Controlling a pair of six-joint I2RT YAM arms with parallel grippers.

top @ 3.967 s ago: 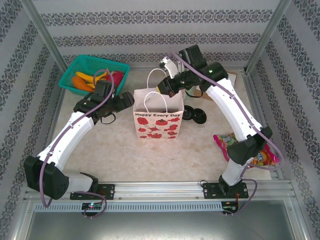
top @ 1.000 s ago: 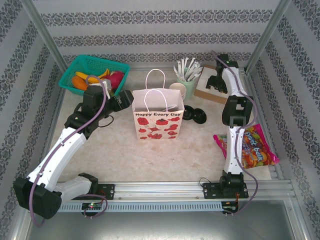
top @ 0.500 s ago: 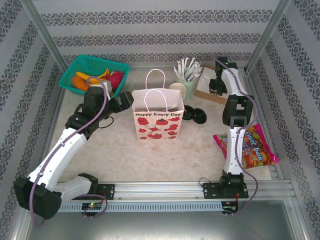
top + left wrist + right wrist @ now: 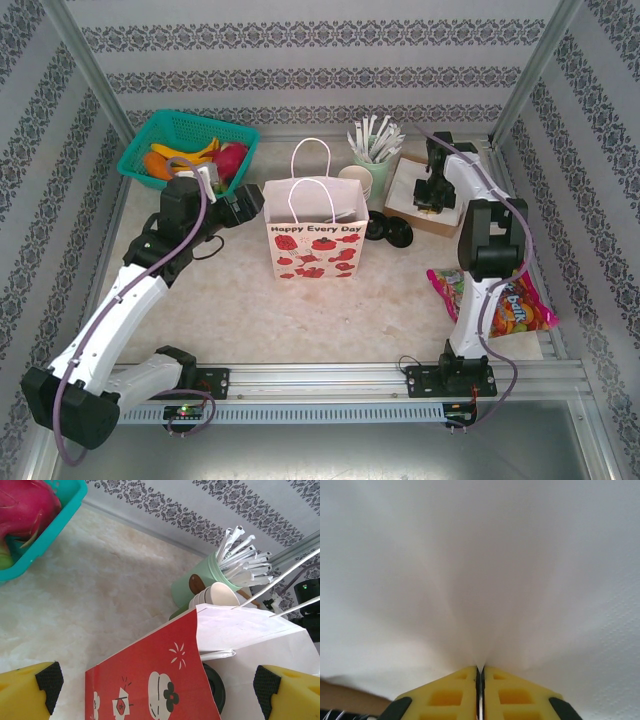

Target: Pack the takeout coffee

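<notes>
Your paper bag (image 4: 313, 235) stands mid-table, your left gripper (image 4: 157, 690) spread wide at its edge; the right gripper (image 4: 480, 672) pinches a white napkin (image 4: 480, 570). Where the takeout coffee sits I cannot tell; it is probably crushable, so hold its sides below the lid.

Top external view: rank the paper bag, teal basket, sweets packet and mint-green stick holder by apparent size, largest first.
1. paper bag and teal basket: too alike to rank
2. sweets packet, partly hidden
3. mint-green stick holder

Top camera high, downward over the table (image 4: 230, 290); left wrist camera close beside the paper bag (image 4: 150, 672) (common to both)
</notes>
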